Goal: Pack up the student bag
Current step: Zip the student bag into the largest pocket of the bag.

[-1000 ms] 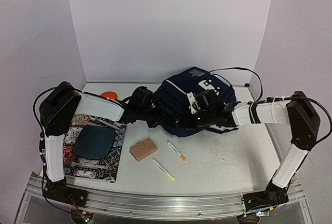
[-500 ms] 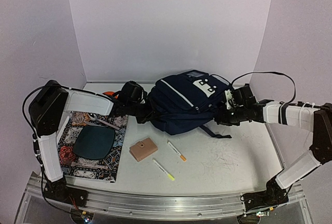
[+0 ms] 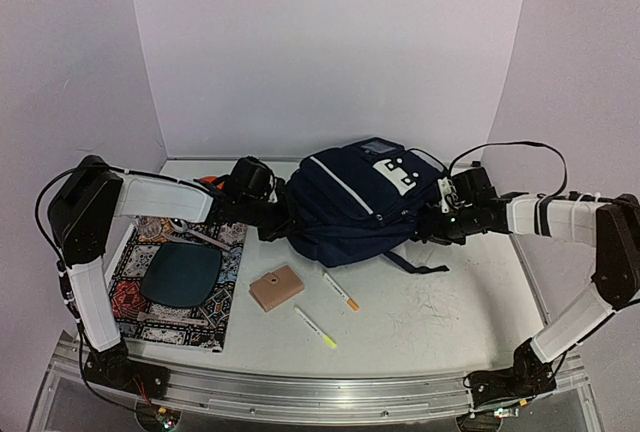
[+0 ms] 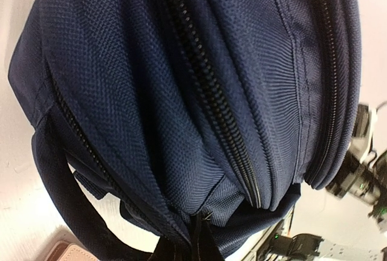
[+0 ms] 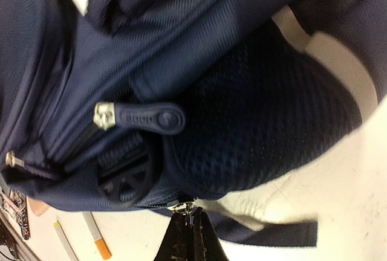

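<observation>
At the back middle of the table (image 3: 455,317), the student bag (image 3: 350,202) lies on its side, stretched between the two arms, with its white patches and grey label facing up. On its left end the left gripper (image 3: 283,220) has its jaws closed together, and the left wrist view shows navy fabric bunched into the dark fingertips (image 4: 195,243) below the long zip lines. At the bag's right side the right gripper (image 3: 433,224) is likewise pinched shut, its tips meeting on a small metal piece at the bag's lower edge (image 5: 187,215), just under a dark rubber zip pull (image 5: 148,118). A loose strap (image 3: 415,264) trails onto the table. Nearer the arms lie a tan wallet (image 3: 276,288), an orange-tipped pen (image 3: 341,292) and a yellow-tipped pen (image 3: 315,327). A patterned book (image 3: 140,317) rests at the left with a dark teal oval (image 3: 181,274) on top
</observation>
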